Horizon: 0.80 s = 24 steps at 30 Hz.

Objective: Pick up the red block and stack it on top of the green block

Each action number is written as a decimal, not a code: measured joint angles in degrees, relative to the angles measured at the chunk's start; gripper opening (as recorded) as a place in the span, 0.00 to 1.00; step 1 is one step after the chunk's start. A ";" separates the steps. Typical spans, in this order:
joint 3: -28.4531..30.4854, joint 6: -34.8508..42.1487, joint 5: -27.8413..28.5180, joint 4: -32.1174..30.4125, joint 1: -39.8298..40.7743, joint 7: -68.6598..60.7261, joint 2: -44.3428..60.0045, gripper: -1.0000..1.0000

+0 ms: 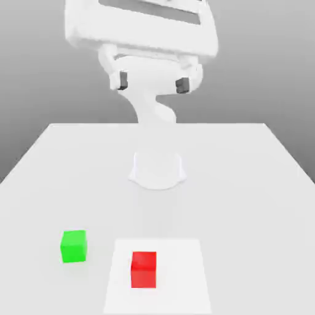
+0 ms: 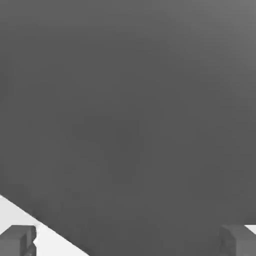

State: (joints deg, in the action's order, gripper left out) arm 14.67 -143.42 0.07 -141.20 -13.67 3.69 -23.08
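Blocks (image 1: 74,245) (image 1: 143,269) apart near table (image 1: 246,184) edge.

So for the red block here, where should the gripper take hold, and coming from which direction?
Probably from straight above, closing on two opposite vertical faces of the red block. It sits flat and square on the table, with free space on every side; the green block stands apart, toward the exterior view's left. The gripper hangs open high above the table.
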 joint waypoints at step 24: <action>4.08 -18.19 -10.66 -10.43 -3.57 -59.02 33.64 0.50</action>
State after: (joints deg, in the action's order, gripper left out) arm 18.75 -161.61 -10.59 -151.63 -17.24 -55.34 10.56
